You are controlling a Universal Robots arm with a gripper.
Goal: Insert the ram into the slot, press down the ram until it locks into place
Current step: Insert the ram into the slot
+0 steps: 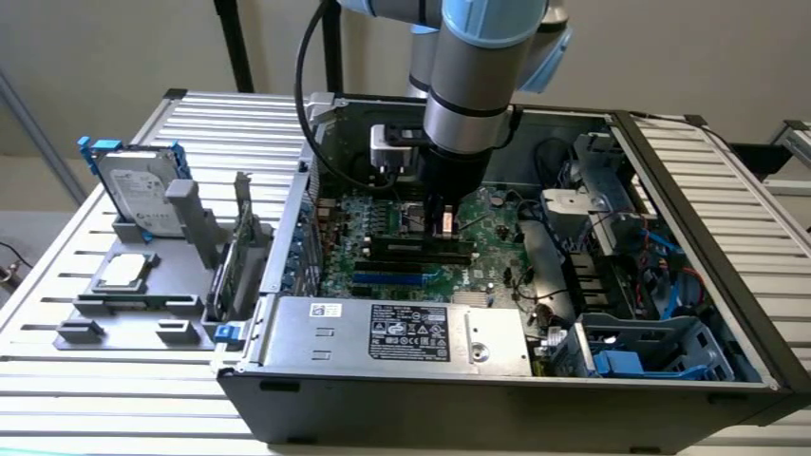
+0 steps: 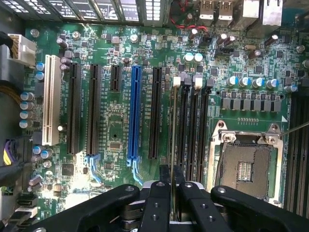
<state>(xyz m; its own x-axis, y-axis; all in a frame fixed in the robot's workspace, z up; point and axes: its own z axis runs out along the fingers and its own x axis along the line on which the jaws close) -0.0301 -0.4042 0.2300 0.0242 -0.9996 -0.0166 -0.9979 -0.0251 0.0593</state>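
An open computer case (image 1: pixel 507 399) lies on its side on the slatted metal bench (image 1: pixel 127 408), filling the middle and the half toward the exterior view's right edge. The arm comes down from above into the case, and its end effector (image 1: pixel 443 226) hangs low over the green motherboard (image 1: pixel 342 266), in the middle of the board.

In the wrist view the end effector (image 2: pixel 172 193) is pinching the ram (image 2: pixel 173 130) between its two black fingers (image 2: pixel 163 191). The stick is seen edge-on (hardly more than a thin pale line), running lengthwise along the bank of parallel black memory sockets. It stands upright over the slot (image 2: pixel 178 130), the outermost socket of that bank on the side facing the long blue slot (image 2: pixel 134 116). A pale latch tab (image 2: pixel 176 81) shows at the far end of the slot, just past the end of the ram. Whether the lower edge of the ram is already in the socket or just above it cannot be told.

On the other side of the memory bank sits the open processor socket (image 2: pixel 246 164) with its metal frame. Several long black card slots and one white one (image 2: pixel 49 106) lie beyond the blue slot.

Near the bench edge at the exterior view's left stands a grey holder (image 1: pixel 127 309) carrying an upright hard drive (image 1: pixel 133 185) and a flat square chip (image 1: pixel 123 271), well apart from the end effector. A labelled metal box (image 1: pixel 393 332) sits inside the case along its near wall.
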